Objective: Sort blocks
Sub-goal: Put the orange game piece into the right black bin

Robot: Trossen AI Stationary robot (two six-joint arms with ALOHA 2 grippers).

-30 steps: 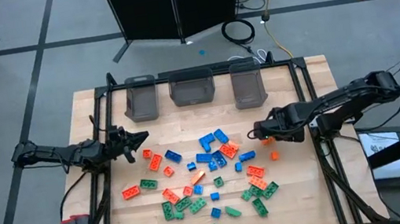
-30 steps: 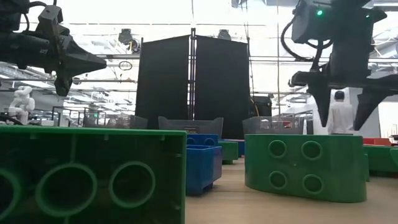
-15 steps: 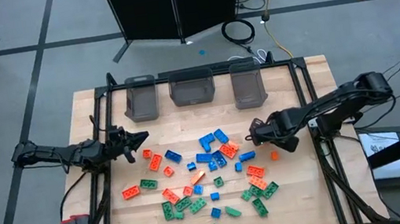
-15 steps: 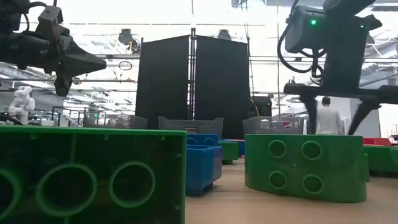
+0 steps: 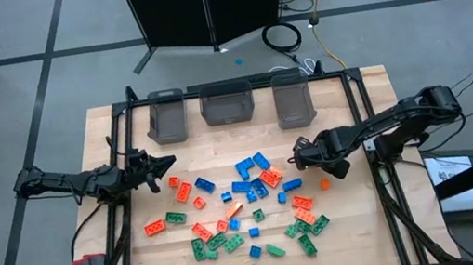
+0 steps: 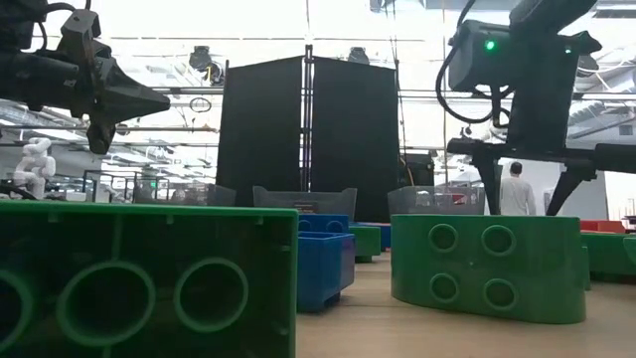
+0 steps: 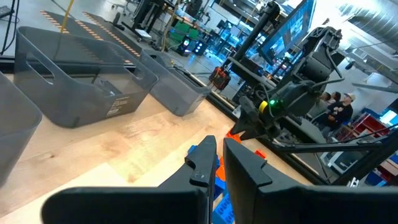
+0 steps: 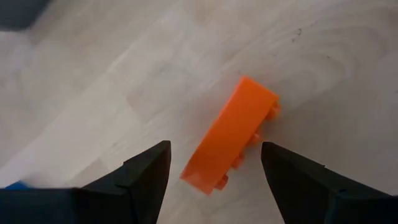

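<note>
Blocks (image 5: 247,201), small studded plastic bricks in green, blue and orange-red, are scattered across the wooden worktop (image 5: 365,235) before three grey translucent bins (image 5: 228,105); dozens are seen, too many for exact counting. Being light, rigid and slick, each is judged best pinched across its long flat sides. At left, the left gripper (image 5: 169,163) is held closed; at right, the right gripper (image 8: 214,163) is spread open astride an orange-red brick (image 8: 229,135).

My tabletop (image 5: 366,245) is pale wood. Along its far edge I see three grey see-through bins (image 5: 229,107) in a row. Beyond the bins stands a tall black panel (image 5: 204,6), with coiled cables (image 5: 282,35) on the floor just beside it.
</note>
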